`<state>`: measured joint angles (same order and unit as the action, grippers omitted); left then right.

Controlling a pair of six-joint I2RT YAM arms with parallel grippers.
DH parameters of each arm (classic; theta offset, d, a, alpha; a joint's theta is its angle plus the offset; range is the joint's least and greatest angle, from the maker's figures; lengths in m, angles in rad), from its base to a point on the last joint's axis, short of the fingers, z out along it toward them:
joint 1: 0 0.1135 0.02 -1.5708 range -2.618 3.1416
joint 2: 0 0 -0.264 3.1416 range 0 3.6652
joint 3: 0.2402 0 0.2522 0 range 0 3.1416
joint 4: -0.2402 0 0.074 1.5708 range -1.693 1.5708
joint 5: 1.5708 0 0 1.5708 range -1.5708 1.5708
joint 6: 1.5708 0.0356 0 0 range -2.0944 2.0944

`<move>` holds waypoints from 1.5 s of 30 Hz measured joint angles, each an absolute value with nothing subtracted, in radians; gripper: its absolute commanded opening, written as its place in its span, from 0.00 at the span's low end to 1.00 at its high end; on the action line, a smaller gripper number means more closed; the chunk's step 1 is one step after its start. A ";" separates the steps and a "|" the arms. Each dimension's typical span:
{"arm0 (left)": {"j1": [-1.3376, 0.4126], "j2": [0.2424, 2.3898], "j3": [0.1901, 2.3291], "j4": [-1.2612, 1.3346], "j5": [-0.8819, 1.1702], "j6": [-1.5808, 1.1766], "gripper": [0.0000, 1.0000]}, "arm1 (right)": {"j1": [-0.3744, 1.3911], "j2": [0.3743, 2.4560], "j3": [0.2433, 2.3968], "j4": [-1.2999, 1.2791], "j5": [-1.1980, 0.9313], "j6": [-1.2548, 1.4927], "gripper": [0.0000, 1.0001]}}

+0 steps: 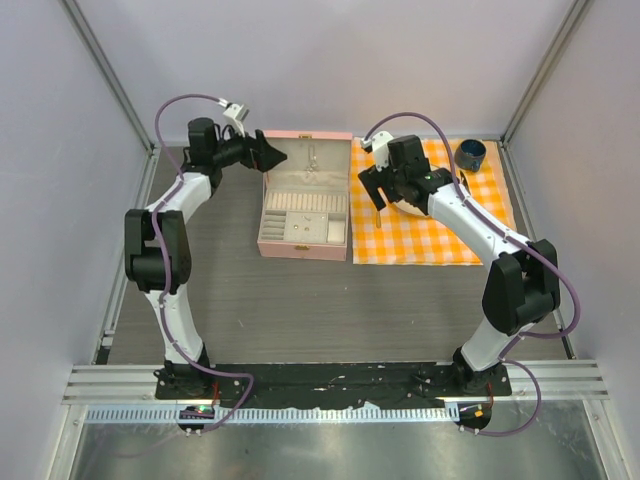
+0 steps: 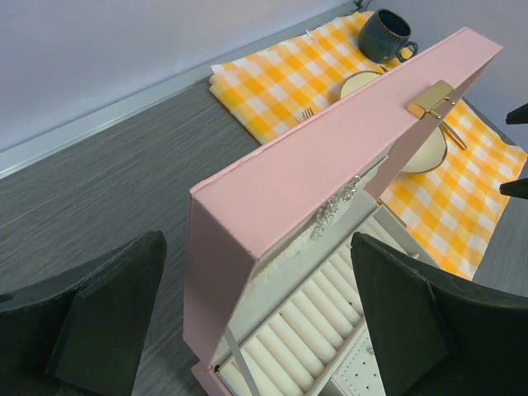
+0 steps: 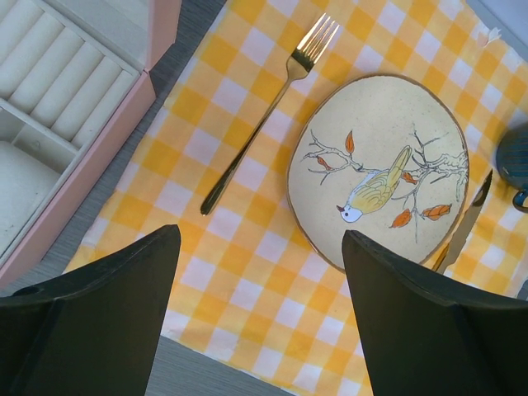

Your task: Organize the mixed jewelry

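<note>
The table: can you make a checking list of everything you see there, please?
Surface: dark wood-grain table.
Job's things: silvery chain hanging inside the raised lid of the pink case; tiny pale bits in its front trays.
Clutter: yellow checked cloth with bird plate, gold fork, knife, dark mug.
Grippers: left gripper open by the lid; right gripper open above the cloth, holding nothing.
Cables: purple cable looping off each arm.
Surroundings: pale walls, metal frame posts.

Top cam is looking down from high at the near edge, covering the whole table (image 1: 300,310). Left wrist cam is sitting close over the pink case (image 2: 313,157), facing the checked cloth (image 2: 272,91). Right wrist cam is looking down on that cloth, case upper left.
</note>
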<state>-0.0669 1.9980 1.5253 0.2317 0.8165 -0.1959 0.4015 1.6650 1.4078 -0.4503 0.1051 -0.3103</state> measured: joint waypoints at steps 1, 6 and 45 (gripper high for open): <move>-0.067 1.998 1.522 0.240 0.821 -0.201 1.00 | 0.402 1.665 1.408 -0.450 0.104 -0.310 0.86; -0.067 1.998 1.503 0.261 0.859 -0.223 1.00 | 0.402 1.669 1.408 -0.451 0.098 -0.310 0.86; -0.060 1.349 0.870 -0.168 0.672 0.145 1.00 | 0.402 1.575 1.201 -0.476 0.136 -0.327 0.86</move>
<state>-0.0605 1.3495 0.8696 -0.1677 0.6724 0.1452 0.4015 1.5745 1.2007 -0.4759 0.1364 -0.3275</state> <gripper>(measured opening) 0.997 0.858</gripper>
